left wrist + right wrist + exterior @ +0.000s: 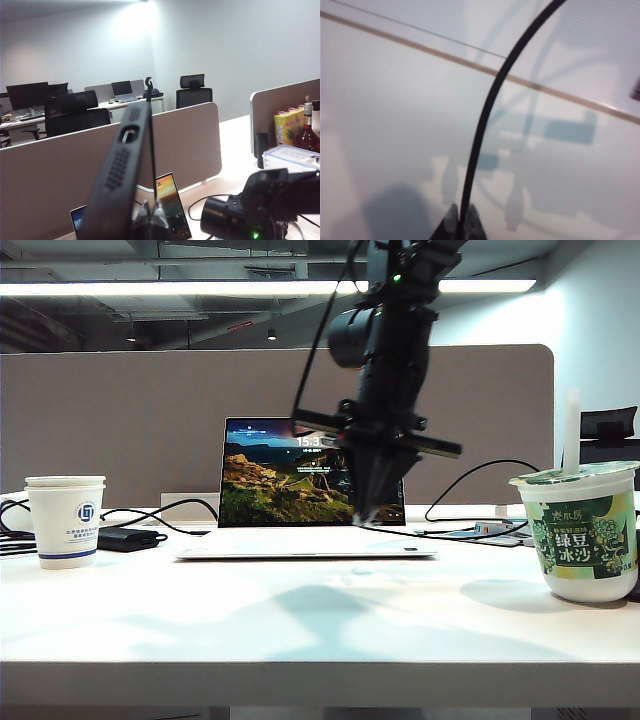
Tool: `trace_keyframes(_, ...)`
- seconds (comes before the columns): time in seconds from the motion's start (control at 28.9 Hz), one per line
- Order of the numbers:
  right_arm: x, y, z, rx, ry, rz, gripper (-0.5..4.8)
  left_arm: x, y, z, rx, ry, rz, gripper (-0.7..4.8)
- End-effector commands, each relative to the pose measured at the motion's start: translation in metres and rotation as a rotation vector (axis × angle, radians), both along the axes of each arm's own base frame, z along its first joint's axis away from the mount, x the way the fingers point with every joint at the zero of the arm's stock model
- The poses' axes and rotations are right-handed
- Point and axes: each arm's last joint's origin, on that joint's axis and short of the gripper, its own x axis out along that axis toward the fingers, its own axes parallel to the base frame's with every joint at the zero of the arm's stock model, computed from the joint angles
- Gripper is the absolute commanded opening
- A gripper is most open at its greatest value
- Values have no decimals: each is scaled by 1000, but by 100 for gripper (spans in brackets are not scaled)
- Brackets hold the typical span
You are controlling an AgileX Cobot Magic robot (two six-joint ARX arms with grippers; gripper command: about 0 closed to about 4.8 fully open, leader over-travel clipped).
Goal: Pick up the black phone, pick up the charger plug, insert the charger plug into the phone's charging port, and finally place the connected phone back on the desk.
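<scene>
The left gripper point(149, 216) is cut off by the left wrist picture's lower edge, as is the black phone point(120, 170) it clamps, so the phone's lower end is unseen. The right gripper point(461, 220) shows only its fingertips, pinching a thin black cable point(485, 120); the cable's tip lies outside the picture. In the exterior view that gripper's tips are blurred before the laptop point(290, 480).

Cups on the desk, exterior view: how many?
2. White paper cup at the desk's left; sealed green-label cup with a straw at the right. The right arm and laptop could hide more behind.
</scene>
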Motion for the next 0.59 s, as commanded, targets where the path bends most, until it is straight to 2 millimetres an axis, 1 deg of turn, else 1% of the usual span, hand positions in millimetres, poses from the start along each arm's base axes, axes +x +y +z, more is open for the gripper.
trace_keyframes(0.03,-3,-7,6,-18,18,52,-6,-4,2,7,-28,-52,-2,-7)
trace_keyframes(0.07,-3,-8,6,-18,19,51,-5,-4,2,7,-29,-53,-2,-7)
trace_keyframes(0.21,1,0,0,69,-20,70,-6,-4,2,8,-31,-56,-2,-7)
trace_keyframes(0.28,3,3,-7,83,-39,75,-6,-4,2,8,-31,-57,-2,-7)
trace_keyframes(0.31,3,3,-14,92,-40,79,-6,-4,2,8,-30,-57,-2,-7)
trace_keyframes(0.45,1,3,-30,94,-33,96,-5,-4,2,8,-30,-57,-2,-7)
trace_keyframes(0.55,2,3,-33,99,-46,96,-2,-4,2,8,-30,-57,-2,-7)
trace_keyframes(0.59,3,4,-33,103,-52,97,68,-4,2,8,-30,-57,-2,-7)
